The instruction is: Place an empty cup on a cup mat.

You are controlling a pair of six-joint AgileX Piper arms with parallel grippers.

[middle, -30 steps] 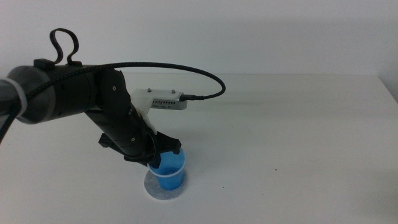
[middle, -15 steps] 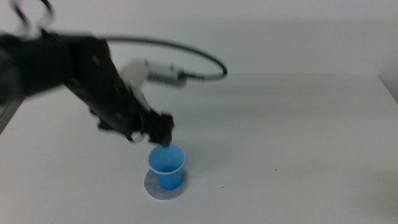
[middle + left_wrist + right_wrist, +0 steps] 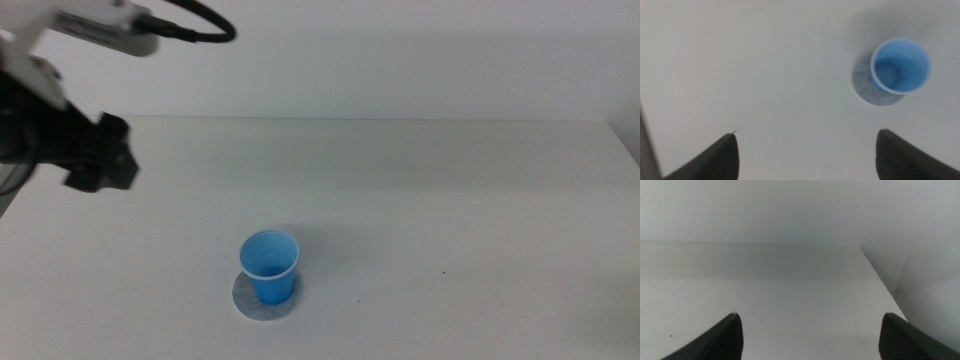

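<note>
Both grippers are standing wide open, holding nothing: left gripper hanging high above the table, well clear; right gripper waiting aside. Cup is sitting upright on cup mat; retreat should avoid the rim.

White table, plain white wall behind.

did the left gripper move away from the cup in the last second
Yes. The left gripper, jaws open, has pulled back up and toward the table's left side, clear of the cup, which stands on the mat.
</note>
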